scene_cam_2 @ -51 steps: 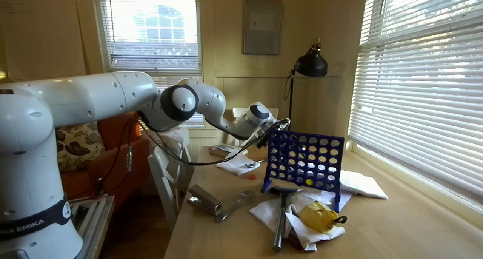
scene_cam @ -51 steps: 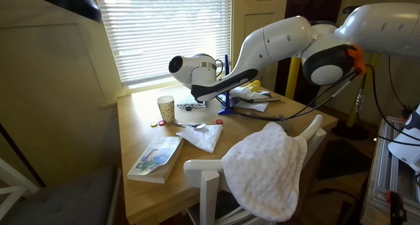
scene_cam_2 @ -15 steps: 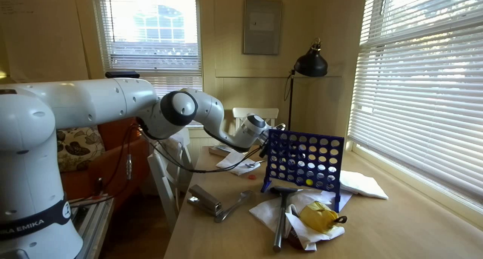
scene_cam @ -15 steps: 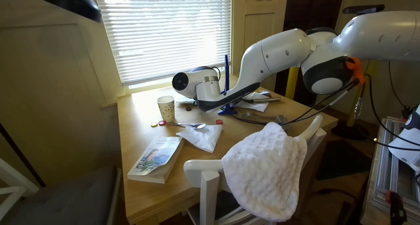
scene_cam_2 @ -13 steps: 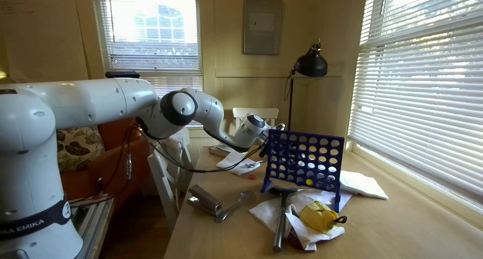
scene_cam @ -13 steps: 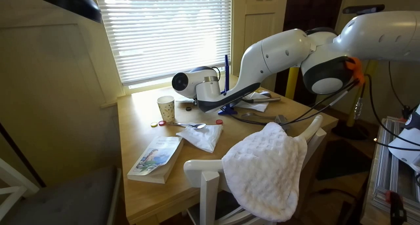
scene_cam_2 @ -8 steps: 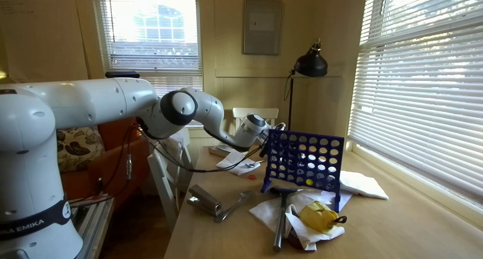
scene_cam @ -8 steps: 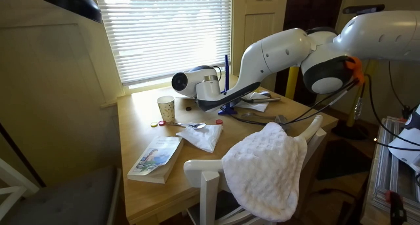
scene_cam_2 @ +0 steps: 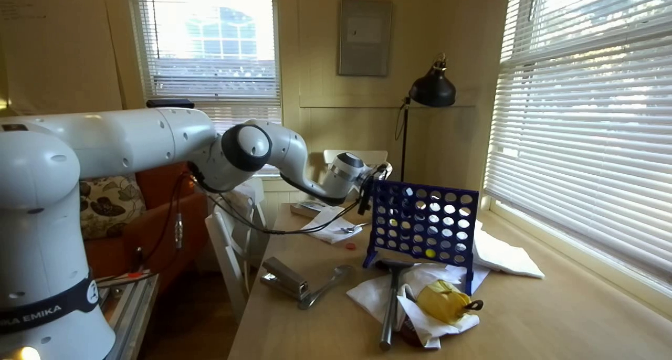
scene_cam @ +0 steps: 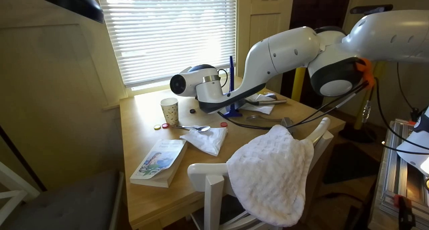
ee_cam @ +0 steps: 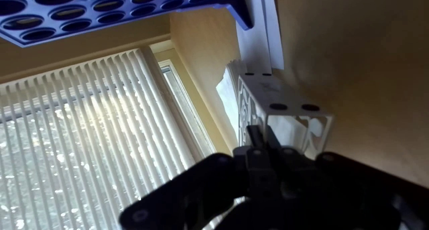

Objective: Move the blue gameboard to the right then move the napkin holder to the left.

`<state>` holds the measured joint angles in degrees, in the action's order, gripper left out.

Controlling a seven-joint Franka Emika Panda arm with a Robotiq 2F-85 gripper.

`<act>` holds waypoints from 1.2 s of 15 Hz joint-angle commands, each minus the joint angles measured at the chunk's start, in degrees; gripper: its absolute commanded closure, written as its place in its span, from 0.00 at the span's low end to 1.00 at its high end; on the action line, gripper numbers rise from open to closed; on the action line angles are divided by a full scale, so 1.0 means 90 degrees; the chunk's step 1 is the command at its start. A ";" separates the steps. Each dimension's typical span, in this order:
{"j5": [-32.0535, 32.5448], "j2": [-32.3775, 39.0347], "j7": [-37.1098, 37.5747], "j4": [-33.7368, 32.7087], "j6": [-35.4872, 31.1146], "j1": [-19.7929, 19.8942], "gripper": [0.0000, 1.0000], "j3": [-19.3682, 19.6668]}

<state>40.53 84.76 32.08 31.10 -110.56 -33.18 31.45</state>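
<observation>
The dark blue gameboard (scene_cam_2: 428,200) stands upright on its feet on the table; it is edge-on (scene_cam: 231,76) in an exterior view and fills the upper left of the wrist view. Pale and box-like with cut-out sides, the napkin holder (ee_cam: 282,93) is tipped, its base with dark round feet showing. My gripper (ee_cam: 262,133) is shut on the holder's decorated side panel, one finger on each face of it. Whether the holder touches the table cannot be told. White napkins (ee_cam: 227,93) are behind it. Both exterior views largely hide holder and fingertips behind gameboard and arm.
In front of the gameboard lie a squeegee (scene_cam_2: 391,310), a yellow wrapped item (scene_cam_2: 444,301), a stapler (scene_cam_2: 286,278) and cutlery. A paper cup (scene_cam: 170,111), a spoon (scene_cam: 201,128) and a book (scene_cam: 159,163) stand or lie opposite. White napkins (scene_cam_2: 509,256) spread near the window.
The wrist has come down over the last seconds, then shifted slightly up and away from the gameboard. White napkins by the window have slid a little and show more. The gameboard has stayed put.
</observation>
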 commanded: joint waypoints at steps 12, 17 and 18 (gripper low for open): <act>0.0065 -0.0033 0.3981 -0.0047 0.2065 -0.1234 0.99 0.1031; -0.0003 -0.0024 0.3764 -0.0029 0.1384 -0.1159 0.97 0.0852; -0.0003 -0.0026 0.3764 -0.0029 0.1351 -0.1152 0.97 0.0852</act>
<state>40.51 84.52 65.96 30.83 -98.41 -43.54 39.12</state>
